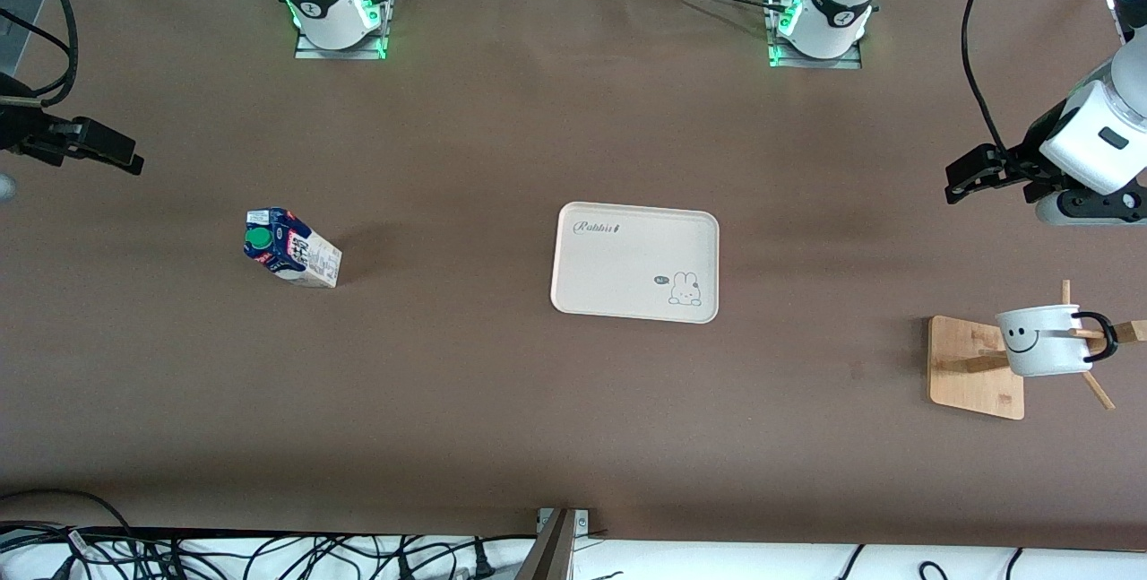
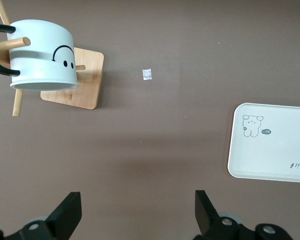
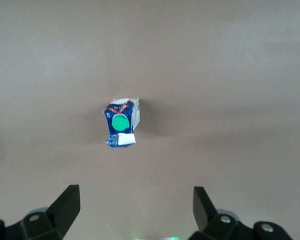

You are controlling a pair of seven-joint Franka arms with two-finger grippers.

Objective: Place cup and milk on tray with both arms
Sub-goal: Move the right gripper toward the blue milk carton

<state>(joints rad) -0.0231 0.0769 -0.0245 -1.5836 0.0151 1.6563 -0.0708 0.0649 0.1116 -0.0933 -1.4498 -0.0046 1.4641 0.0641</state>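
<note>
The desk [image 1: 502,132] has a matte brown cover that reaches nearly to its edges; black cables lie along the edge nearest the front camera. Both arm bases stand along the farthest edge.

The tray [image 1: 627,293] is a flat cream rectangle with rounded corners, "Rabbit" script and a small bunny drawing. It lies about in the middle of the desk with nothing on it.

The milk [image 1: 291,248] is a small dark blue and white gable-top carton with a round green cap. It stands upright toward the right arm's end of the desk, well apart from the tray.

The cup [image 1: 1044,340] is a smooth white mug with a black smiley face and a black loop handle. It hangs tilted on a peg of a wooden rack [image 1: 975,369] with a square base, near the left arm's end.

The left gripper [image 1: 972,175] hovers over bare desk at that end, jaws wide apart and holding nothing. The right gripper [image 1: 107,152] hovers over the other end, near the milk, its jaws also spread wide with nothing in them.
</note>
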